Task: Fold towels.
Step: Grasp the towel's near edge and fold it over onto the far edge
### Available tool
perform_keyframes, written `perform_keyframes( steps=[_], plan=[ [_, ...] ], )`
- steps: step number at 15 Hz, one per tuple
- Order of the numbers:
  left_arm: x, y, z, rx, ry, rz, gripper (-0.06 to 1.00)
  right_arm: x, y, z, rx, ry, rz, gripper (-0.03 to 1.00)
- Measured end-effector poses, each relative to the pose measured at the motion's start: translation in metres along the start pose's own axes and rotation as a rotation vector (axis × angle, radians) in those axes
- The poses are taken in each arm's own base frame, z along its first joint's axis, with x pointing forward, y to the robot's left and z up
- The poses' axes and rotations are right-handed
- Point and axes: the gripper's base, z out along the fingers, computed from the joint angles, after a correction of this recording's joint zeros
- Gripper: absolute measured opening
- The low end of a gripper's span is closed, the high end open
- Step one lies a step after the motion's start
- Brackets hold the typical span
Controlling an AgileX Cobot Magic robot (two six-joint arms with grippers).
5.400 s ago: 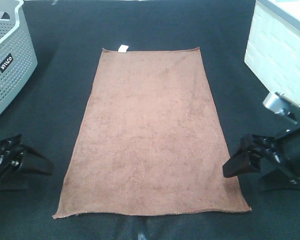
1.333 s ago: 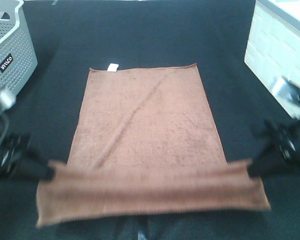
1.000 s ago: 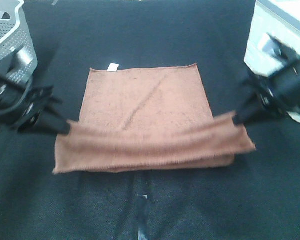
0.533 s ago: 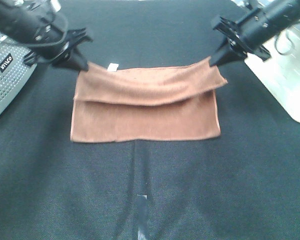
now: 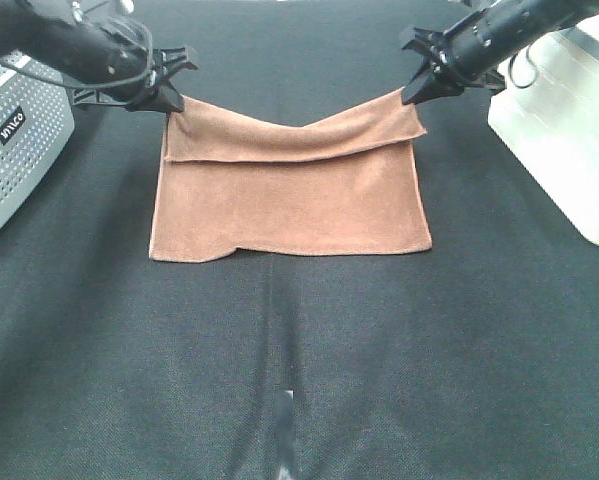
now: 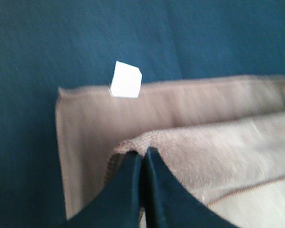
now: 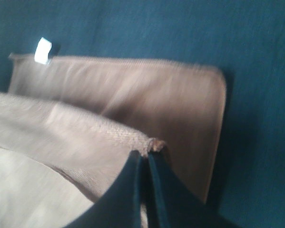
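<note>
Towel: the towel [image 5: 289,205] is laid mid-way across the black mat [image 5: 299,360], doubled over; its upper edge is held raised over the far hem and sags in the middle.
Left gripper: the left gripper [image 5: 169,100] is clamped on the upper layer's left corner.
Right gripper: the right gripper [image 5: 411,95] is clamped on the right corner.
Step done well: both corners should be lowered evenly, the sag drawn taut, and the hems matched beside the white tag [image 6: 125,80] before release.

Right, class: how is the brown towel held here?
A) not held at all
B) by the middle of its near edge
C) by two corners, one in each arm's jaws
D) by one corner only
C: the jaws of the left gripper and the right gripper are each shut on a corner of the towel, its edge sagging between them.
</note>
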Motion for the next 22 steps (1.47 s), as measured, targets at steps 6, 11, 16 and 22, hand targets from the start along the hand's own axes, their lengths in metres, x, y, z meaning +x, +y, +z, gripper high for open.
perform_keyframes(
  steps=[6,11,16,22],
  plan=[
    [0.000,0.026,0.050,-0.054,-0.140,-0.016,0.00,-0.005,-0.033,0.041,0.058,-0.117,0.017,0.00],
    [0.004,0.022,0.060,-0.051,-0.146,0.037,0.26,-0.004,-0.038,0.046,0.068,-0.134,0.022,0.25],
    [0.004,0.022,0.060,-0.049,-0.132,0.044,0.71,0.000,-0.036,0.043,0.070,-0.070,0.050,0.69],
    [0.011,0.036,0.040,0.012,0.140,0.035,0.72,0.012,-0.026,0.018,0.095,0.154,0.051,0.71]
  ],
)
